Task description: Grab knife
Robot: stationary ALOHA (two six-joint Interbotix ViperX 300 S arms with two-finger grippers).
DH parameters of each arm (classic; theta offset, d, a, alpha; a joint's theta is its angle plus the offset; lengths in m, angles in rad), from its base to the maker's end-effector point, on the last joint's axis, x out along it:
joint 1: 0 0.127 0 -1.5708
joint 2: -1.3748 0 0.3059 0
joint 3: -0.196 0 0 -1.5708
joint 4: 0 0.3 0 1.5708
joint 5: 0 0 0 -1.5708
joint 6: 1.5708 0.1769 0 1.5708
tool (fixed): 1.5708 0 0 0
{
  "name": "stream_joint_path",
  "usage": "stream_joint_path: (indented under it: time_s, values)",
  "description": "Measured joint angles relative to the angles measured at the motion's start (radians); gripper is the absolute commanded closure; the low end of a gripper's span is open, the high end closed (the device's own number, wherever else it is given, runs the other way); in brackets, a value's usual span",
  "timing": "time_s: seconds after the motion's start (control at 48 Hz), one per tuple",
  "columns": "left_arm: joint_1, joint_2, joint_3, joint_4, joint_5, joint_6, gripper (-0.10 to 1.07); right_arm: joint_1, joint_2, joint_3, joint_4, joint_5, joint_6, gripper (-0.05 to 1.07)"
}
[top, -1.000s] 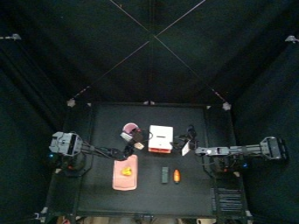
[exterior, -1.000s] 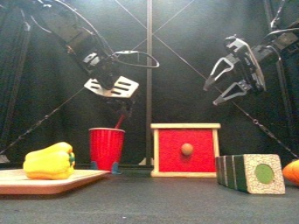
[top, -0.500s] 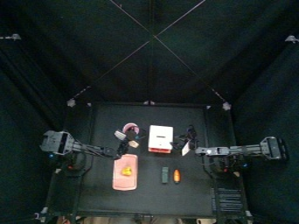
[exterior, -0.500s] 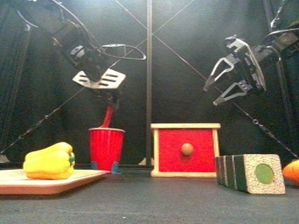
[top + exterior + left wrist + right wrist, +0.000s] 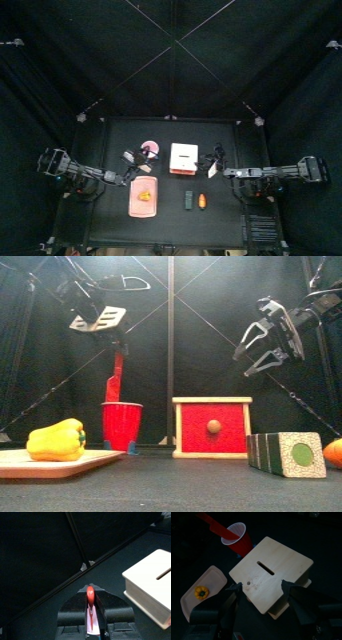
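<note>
The left gripper [image 5: 102,318] hangs high above the red cup [image 5: 122,424], its jaws pinched shut on the handle of the knife [image 5: 118,374]. The knife is a slim, smooth red piece that hangs straight down from the jaws, its lower end reaching to the cup's mouth or just inside it; the front view does not show which. In the left wrist view the red handle [image 5: 90,601] sits as a narrow strip squeezed between the two black jaws.

The cup is a tapered plastic tumbler, wider at the rim. Just beside it, on the side away from the left arm, stands the wooden box [image 5: 211,427]: a square block with a red-painted face framed in pale wood and a small round knob at the middle. From above, its pale top [image 5: 183,157] shows a thin slot. On the cup's other side, nearer the front edge, a glossy, lobed yellow bell pepper [image 5: 56,440] rests on a flat, pale cutting board [image 5: 54,464] with rounded corners.

The right gripper [image 5: 269,338] hovers well above and beyond the box from the cup, its jaws spread wide and empty.
</note>
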Motion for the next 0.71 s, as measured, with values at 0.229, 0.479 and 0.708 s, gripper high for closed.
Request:
stream_joint_path:
  time_s: [0.229, 0.479, 0.708]
  values:
    - [-0.054, -0.087, 0.060, 0.066, 0.011, -0.064, 0.52, -0.002, 0.000, 0.002, 0.000, 0.000, 0.002, 0.07]
    - [-0.086, -0.143, 0.097, 0.101, 0.011, -0.084, 0.52, -0.002, -0.002, 0.000, 0.000, 0.000, 0.000, 0.07]
    - [-0.179, -0.216, 0.124, 0.146, 0.011, -0.081, 0.52, -0.005, 0.000, 0.008, -0.002, 0.000, 0.002, 0.07]
